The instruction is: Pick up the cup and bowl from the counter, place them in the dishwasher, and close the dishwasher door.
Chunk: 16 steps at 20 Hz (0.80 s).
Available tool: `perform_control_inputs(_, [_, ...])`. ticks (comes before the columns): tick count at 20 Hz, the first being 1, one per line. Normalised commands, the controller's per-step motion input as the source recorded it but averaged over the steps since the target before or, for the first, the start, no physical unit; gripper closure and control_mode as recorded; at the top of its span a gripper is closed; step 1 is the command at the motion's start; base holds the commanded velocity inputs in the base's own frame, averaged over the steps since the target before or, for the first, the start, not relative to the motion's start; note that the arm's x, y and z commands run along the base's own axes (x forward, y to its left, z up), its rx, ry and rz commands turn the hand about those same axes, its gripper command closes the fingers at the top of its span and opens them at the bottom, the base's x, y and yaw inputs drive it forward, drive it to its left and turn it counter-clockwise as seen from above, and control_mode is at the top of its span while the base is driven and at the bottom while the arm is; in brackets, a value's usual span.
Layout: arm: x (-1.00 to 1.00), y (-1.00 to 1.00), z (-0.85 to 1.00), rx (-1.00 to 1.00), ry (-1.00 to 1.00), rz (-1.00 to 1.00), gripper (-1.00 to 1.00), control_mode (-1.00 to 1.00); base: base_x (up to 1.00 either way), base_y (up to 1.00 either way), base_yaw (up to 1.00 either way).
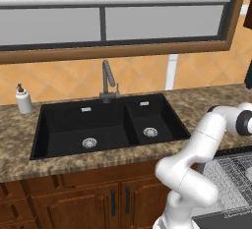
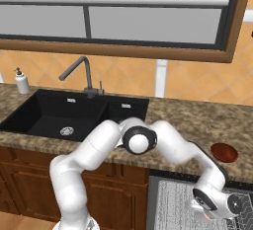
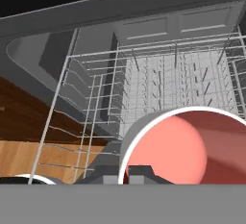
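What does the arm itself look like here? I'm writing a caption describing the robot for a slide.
The arm is glossy white, built from rounded tubular segments joined by bulbous elbows. Its joints carry dark grey to black rings and round dark end caps, one with a paler centre. No cables are visible, but a small dark marking shows on the base. At the gripper, a small dark grey squared fingertip shows in the hand view.

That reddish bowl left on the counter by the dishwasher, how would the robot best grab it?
Probably by the rim. The bowl sits upright and open on the counter, wide and shallow, so coming straight down from above and pinching one edge of its wall looks most workable.
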Motion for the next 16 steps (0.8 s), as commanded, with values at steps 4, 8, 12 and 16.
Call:
perform_control_inputs(4, [0.15, 0.00, -0.70, 0.00, -0.04, 0.05, 1.00, -1.00, 0.00, 0.00, 0.00])
perform_control_inputs(8, [0.40, 0.00, -0.65, 0.00, -0.07, 0.05, 1.00, -1.00, 0.00, 0.00, 0.00])
perform_control_inputs(12, [0.54, 0.00, -0.20, -0.01, -0.01, 0.01, 1.00, -1.00, 0.00, 0.00, 0.00])
perform_control_inputs(16, [0.74, 0.00, 0.00, -0.06, 0.10, 0.00, 1.00, -1.00, 0.00, 0.00, 0.00])
